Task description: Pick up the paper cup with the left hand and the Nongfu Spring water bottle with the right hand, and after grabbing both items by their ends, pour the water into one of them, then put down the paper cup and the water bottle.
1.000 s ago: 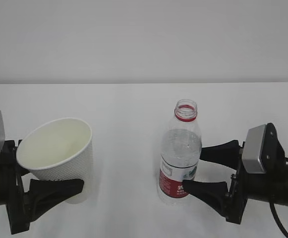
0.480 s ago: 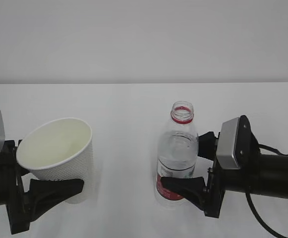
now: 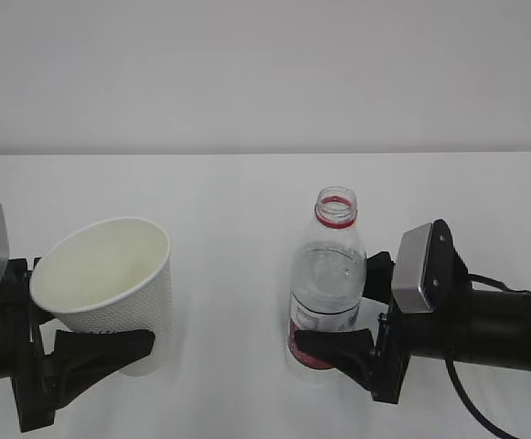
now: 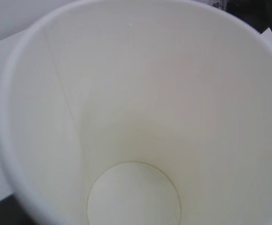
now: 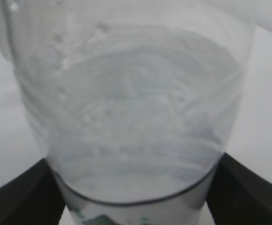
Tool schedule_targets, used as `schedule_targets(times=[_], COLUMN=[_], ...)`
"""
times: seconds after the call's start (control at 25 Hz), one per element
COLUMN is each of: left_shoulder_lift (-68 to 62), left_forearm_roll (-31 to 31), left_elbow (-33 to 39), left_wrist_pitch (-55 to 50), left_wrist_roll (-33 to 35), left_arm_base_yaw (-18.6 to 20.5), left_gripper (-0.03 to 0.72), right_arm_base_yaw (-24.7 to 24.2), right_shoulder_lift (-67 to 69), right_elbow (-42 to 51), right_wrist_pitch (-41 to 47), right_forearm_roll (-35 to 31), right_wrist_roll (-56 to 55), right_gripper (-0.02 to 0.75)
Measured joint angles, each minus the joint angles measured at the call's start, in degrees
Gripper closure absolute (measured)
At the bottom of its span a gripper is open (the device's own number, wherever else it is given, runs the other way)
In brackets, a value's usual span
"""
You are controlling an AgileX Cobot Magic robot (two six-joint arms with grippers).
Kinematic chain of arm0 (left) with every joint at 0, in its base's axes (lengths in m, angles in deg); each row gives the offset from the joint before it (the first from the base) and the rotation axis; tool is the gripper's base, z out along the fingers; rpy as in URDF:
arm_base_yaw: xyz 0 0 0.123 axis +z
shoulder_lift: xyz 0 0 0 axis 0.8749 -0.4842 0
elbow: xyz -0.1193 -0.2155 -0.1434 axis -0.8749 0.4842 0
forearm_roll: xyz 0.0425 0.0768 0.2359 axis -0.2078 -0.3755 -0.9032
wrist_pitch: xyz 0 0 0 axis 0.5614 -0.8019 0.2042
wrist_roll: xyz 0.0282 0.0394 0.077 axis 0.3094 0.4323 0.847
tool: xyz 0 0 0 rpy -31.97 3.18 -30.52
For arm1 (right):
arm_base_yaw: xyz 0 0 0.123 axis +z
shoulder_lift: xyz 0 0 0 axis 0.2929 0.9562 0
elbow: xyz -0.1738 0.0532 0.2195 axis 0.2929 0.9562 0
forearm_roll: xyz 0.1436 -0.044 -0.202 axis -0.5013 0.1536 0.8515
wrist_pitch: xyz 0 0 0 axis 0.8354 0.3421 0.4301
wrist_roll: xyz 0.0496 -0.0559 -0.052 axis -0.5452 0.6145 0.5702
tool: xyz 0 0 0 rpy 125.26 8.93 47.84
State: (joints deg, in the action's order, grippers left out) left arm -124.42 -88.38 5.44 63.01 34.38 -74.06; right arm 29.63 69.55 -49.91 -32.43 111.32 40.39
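Now paper cup gripped in left jaws (tilted), bottle between open right jaws

On your left, the left gripper holds the tilted paper cup low on its wall. On your right, the right gripper brackets the uncapped water bottle at its label, upright on the white surface.

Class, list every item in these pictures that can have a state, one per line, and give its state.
Paper cup: tilted, empty, held in the left gripper.
Water bottle: upright on the table, cap off, partly filled.
Left gripper: jaws closed on the cup.
Right gripper: jaws wide, one on each side of the bottle; contact unclear.
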Motion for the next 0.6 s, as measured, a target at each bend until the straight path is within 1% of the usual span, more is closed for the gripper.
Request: schedule_targets(times=[0.08,0.28,0.6], left_shoulder_lift=[0.0,0.0,0.0], left_forearm_roll=[0.0,0.1,0.1], left_elbow=[0.0,0.0,0.0], left_wrist_pitch=[0.0,0.0,0.0], left_wrist_roll=[0.0,0.0,0.0], left_arm_base_yaw=[0.0,0.0,0.0], left_gripper=[0.151,0.151,0.151], right_arm_base_yaw=[0.0,0.0,0.0], right_shoulder_lift=[0.0,0.0,0.0], right_elbow=[0.0,0.0,-0.1], right_wrist_pitch=[-0.1,-0.1,-0.1], right_forearm_roll=[0.0,0.0,0.0], right_wrist_roll=[0.0,-0.1,-0.1], right_gripper=[0.103,0.174,0.183])
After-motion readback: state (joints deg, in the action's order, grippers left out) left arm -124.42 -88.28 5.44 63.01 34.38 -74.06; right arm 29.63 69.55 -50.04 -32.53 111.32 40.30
